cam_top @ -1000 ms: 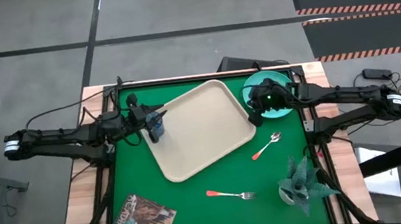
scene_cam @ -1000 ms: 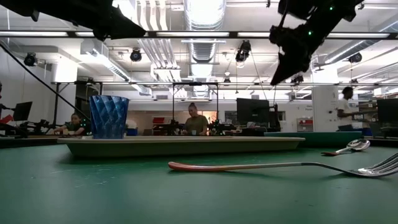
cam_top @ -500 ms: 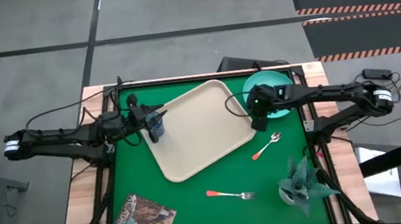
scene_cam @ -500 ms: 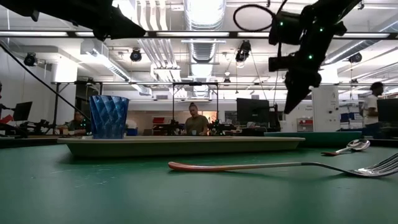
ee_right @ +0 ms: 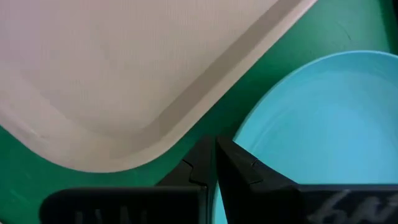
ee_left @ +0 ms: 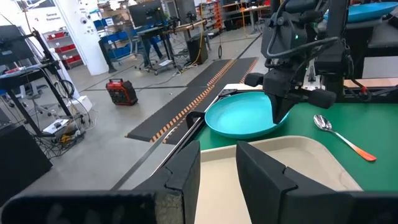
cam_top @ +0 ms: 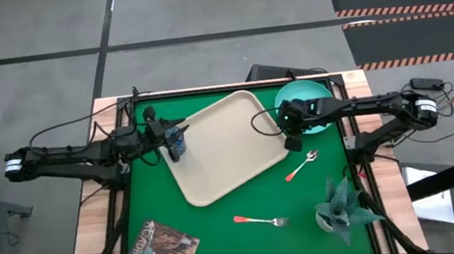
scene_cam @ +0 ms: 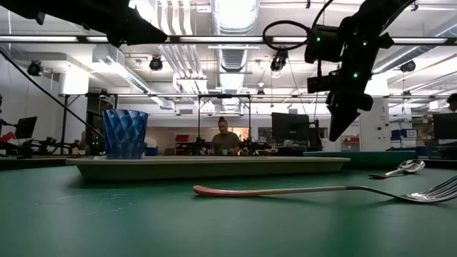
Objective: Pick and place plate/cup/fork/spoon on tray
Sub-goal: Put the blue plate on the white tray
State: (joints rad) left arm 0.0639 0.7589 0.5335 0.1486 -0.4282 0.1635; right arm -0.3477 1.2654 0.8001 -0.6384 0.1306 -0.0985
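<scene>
**Right gripper shifted to the gap between plate and tray**

Since a second ago, we see the right gripper (cam_top: 293, 142) has moved off the turquoise plate (cam_top: 315, 94) toward the corner of the beige tray (cam_top: 221, 149). It now hangs above the green mat between the two. Its fingers (ee_right: 233, 167) are pressed together and carry nothing. The left gripper (cam_top: 175, 142) is well above the blue cup (cam_top: 178, 148), which stands upright on the tray's left edge; it does not grip the cup. The spoon (cam_top: 302, 166) lies on the mat near the tray. The fork (cam_top: 262, 220) lies nearer the front. A magazine (cam_top: 161, 244) and a potted plant (cam_top: 341, 204) sit at the front corners.
</scene>
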